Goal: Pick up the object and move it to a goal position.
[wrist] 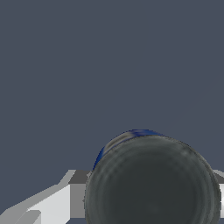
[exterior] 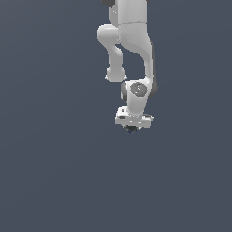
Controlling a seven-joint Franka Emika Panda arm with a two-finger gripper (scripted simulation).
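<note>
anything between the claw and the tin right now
Nothing shows between them: in the wrist view the tin sits right at the claw; the exterior view shows it just beneath the claw.

The small round tin (exterior: 131,129) sits right under the arm's gripper (exterior: 132,128), between its fingers (wrist: 52,203), with flat ground (exterior: 54,181) all around.

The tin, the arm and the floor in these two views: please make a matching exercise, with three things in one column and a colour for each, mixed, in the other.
Things:
1. tin, its inside
2. arm
3. floor

Colours:
A. white
B. plain slate grey-blue
C. dark blackish grey

Pairs: 1-C, 2-A, 3-B.

In the wrist view the tin fills the space close to the camera, a thin blue edge showing on its side.
</note>
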